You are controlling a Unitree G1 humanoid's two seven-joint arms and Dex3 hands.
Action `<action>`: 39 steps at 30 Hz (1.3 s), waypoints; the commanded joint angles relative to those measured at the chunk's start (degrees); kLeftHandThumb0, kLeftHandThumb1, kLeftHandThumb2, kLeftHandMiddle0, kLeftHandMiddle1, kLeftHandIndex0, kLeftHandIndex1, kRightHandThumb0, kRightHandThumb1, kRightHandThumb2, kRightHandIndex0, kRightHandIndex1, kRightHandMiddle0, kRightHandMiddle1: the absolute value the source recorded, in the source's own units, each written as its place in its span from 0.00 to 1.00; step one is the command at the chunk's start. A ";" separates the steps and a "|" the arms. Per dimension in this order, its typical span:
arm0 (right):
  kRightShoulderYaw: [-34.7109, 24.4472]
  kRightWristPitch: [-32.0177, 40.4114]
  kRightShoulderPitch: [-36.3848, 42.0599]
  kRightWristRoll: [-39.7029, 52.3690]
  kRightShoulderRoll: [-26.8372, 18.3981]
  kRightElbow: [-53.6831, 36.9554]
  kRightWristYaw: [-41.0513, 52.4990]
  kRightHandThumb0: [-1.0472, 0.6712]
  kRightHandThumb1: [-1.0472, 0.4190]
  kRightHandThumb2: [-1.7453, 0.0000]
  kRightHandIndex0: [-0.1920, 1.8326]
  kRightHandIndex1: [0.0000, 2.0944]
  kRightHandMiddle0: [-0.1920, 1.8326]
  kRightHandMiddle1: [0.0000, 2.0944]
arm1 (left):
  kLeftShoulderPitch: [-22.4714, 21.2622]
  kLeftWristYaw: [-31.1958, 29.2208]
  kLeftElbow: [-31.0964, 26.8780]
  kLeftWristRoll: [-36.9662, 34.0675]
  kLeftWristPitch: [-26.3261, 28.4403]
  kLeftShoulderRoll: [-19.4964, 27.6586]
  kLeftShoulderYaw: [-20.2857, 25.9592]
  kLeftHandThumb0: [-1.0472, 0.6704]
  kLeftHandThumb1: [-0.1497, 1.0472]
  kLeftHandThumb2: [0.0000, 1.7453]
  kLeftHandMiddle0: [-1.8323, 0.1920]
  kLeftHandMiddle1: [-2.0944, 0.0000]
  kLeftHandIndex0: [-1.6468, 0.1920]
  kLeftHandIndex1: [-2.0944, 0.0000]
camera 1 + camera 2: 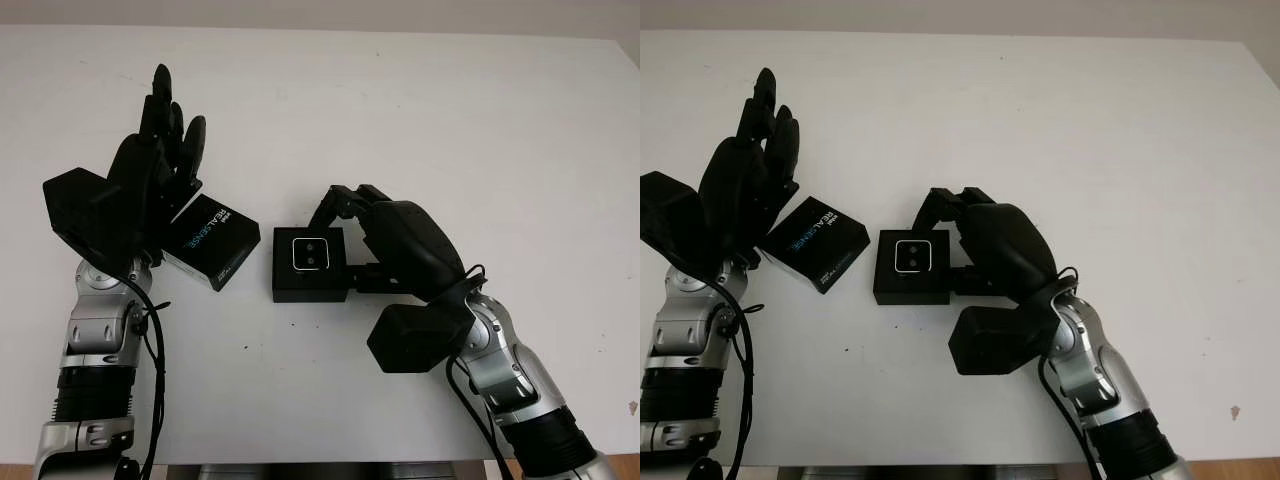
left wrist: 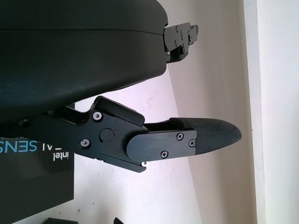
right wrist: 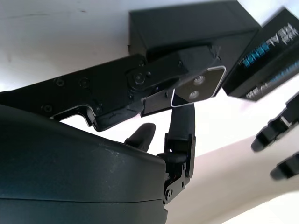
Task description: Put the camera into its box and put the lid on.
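Note:
The small camera [image 1: 311,253], black with a silver rim and two lenses facing up, sits unheld beside the curled fingers [image 3: 177,70] and thumb [image 3: 181,122] of my right hand [image 1: 345,240]. It rests in the open black box [image 1: 310,288] at the table's middle. The camera touches the box. The black lid [image 1: 210,241], printed REALSENSE, lies tilted on the table just left of the box. My left hand [image 1: 165,140] is open above the lid's far left corner, its fingers [image 2: 196,137] pointing away from me.
The white table [image 1: 450,110] stretches bare behind and to the right of both hands. Its front edge [image 1: 300,462] runs close below my forearms. The lid and the box lie a narrow gap apart.

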 commanded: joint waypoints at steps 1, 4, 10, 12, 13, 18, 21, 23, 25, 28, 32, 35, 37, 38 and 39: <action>0.90 0.97 1.32 -1.35 -1.81 -1.24 2.18 0.22 0.03 0.97 0.13 0.20 0.15 0.51 | 0.16 -0.20 -0.44 -0.10 -0.44 0.37 0.38 0.17 1.00 0.29 1.00 1.00 1.00 1.00; 0.88 1.81 1.53 -2.08 -2.38 -3.14 4.11 0.17 0.06 0.97 0.09 0.07 0.14 0.23 | 0.14 -0.19 -0.52 -0.01 -0.45 0.44 0.38 0.17 1.00 0.29 1.00 1.00 1.00 1.00; 0.47 1.81 1.79 -3.12 -3.05 -5.44 5.16 0.15 0.07 0.97 0.01 0.01 0.10 0.09 | 0.23 -0.28 -0.80 0.03 -0.29 0.49 0.31 0.16 1.00 0.29 1.00 1.00 1.00 1.00; 0.25 1.92 1.91 -2.87 -3.07 -5.94 5.43 0.15 0.07 0.97 0.00 0.00 0.08 0.07 | 0.28 -0.15 -0.85 -0.14 -0.40 0.24 0.40 0.17 1.00 0.29 1.00 1.00 1.00 1.00; 0.11 1.85 1.95 -2.67 -3.12 -6.17 5.50 0.14 0.07 0.97 0.00 0.00 0.07 0.06 | 0.25 0.05 -0.81 -0.25 -0.49 0.02 0.49 0.17 1.00 0.28 1.00 1.00 1.00 1.00; -0.78 1.63 1.53 -1.22 -2.80 -6.22 5.06 0.12 0.09 0.97 0.00 0.00 0.03 0.04 | 0.33 0.09 -0.89 -0.10 -0.24 0.12 0.39 0.17 1.00 0.28 1.00 1.00 1.00 1.00; -1.56 1.57 0.74 -0.94 -2.77 -5.96 4.06 0.10 0.08 0.97 0.00 0.00 0.01 0.02 | 0.42 0.18 -0.94 -0.19 -0.30 0.01 0.45 0.17 1.00 0.28 1.00 1.00 1.00 1.00; -2.01 1.17 -0.13 -1.79 -3.22 -5.81 3.07 0.08 0.05 0.96 0.00 0.00 0.00 0.00 | 0.37 0.16 -0.82 -0.20 -0.42 0.00 0.47 0.17 1.00 0.28 1.00 1.00 1.00 1.00; -2.58 0.35 -0.86 -1.48 -3.35 -5.23 1.99 0.08 0.03 0.96 0.00 0.00 0.00 0.00 | 0.33 0.12 -0.74 -0.25 -0.38 0.02 0.49 0.17 1.00 0.28 1.00 1.00 1.00 1.00; -3.59 -0.39 -2.00 -0.35 -2.71 -3.98 0.07 0.09 0.01 0.95 0.00 0.00 0.01 0.01 | 0.31 0.03 -0.74 -0.33 -0.13 0.08 0.51 0.17 1.00 0.28 1.00 1.00 1.00 1.00; -4.59 -0.41 -3.31 0.58 -1.06 -2.31 -3.95 0.12 0.00 0.80 0.02 0.02 0.03 0.02 | 0.21 0.28 -0.55 -0.20 -0.50 -0.05 0.53 0.17 1.00 0.28 1.00 1.00 1.00 1.00; -5.23 -0.21 -4.07 1.78 0.12 -1.44 -5.81 0.14 0.00 0.73 0.03 0.03 0.05 0.03 | 0.23 0.04 -0.79 -0.14 -0.03 0.24 0.40 0.17 1.00 0.28 1.00 1.00 1.00 1.00; -5.48 -0.23 -4.36 2.76 0.52 -0.88 -6.10 0.14 0.00 0.72 0.04 0.03 0.05 0.03 | 0.32 0.03 -0.87 -0.15 -0.16 0.23 0.43 0.17 1.00 0.29 1.00 1.00 1.00 1.00; -5.67 -0.02 -4.32 3.95 0.88 -0.60 -5.73 0.14 0.00 0.71 0.04 0.03 0.05 0.03 | 0.33 -0.02 -0.91 -0.10 -0.24 0.30 0.41 0.17 1.00 0.29 1.00 1.00 1.00 1.00; -5.95 0.52 -4.16 5.63 1.36 -0.56 -4.93 0.15 0.00 0.72 0.05 0.03 0.06 0.03 | 0.37 -0.22 -0.94 -0.04 -0.29 0.49 0.37 0.17 1.00 0.29 1.00 1.00 1.00 1.00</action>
